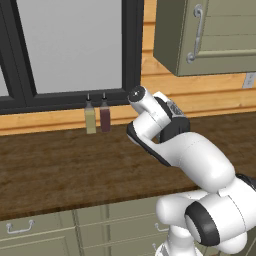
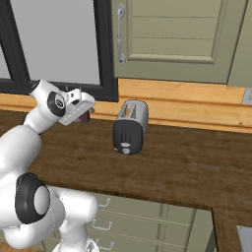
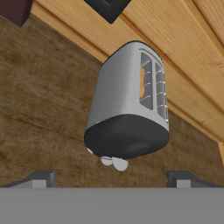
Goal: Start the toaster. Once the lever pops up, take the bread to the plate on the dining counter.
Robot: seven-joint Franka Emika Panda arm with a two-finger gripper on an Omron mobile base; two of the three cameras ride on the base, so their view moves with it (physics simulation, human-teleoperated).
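The silver-grey toaster (image 2: 130, 127) stands on the wood counter near the back wall, its dark end panel facing the robot. From the hand view the toaster (image 3: 127, 109) is dead ahead, with pale knobs (image 3: 113, 162) at the foot of the dark panel. A thin tan strip of the bread (image 3: 142, 83) shows inside one top slot. My gripper (image 3: 111, 179) is open, its fingertips (image 3: 40, 178) set wide apart, short of the toaster and not touching it. In the right base view the gripper (image 2: 83, 106) hangs left of the toaster. The plate and the dining counter are out of view.
An olive bottle (image 1: 90, 117) and a dark red bottle (image 1: 105, 115) stand against the wall under the window. Grey-green upper cabinets (image 2: 182, 39) hang above the toaster. A wall outlet (image 3: 107, 6) sits well to the right of it. Drawers (image 2: 128, 216) run under the counter's front edge.
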